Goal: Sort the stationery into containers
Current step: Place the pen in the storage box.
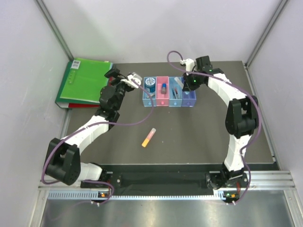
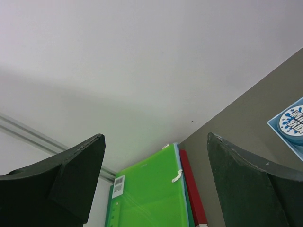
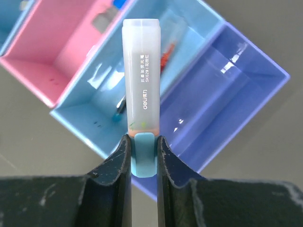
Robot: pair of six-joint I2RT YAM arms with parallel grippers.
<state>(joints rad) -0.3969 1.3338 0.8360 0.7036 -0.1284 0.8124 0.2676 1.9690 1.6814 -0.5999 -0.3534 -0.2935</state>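
My right gripper (image 3: 142, 150) is shut on the blue end cap of a grey flat stick (image 3: 141, 80), which hangs over the wall shared by a light blue bin (image 3: 90, 101) and the purple bin (image 3: 236, 90). That light blue bin holds a red pen (image 3: 166, 52) and a blue pen (image 3: 119, 106). From above, the row of containers (image 1: 169, 105) has a round blue jar in its left bin and a tiny blue-capped piece (image 1: 163, 87) in the pink bin. An orange-pink stick (image 1: 148, 137) lies on the mat. My left gripper (image 1: 135, 79) stands open and empty left of the row.
A green folder (image 1: 83, 81) on a red one lies at the back left corner, also seen between my left fingers as the green folder (image 2: 149, 194). White walls close in the dark mat (image 1: 199, 137) on three sides. The arm bases sit at the near edge.
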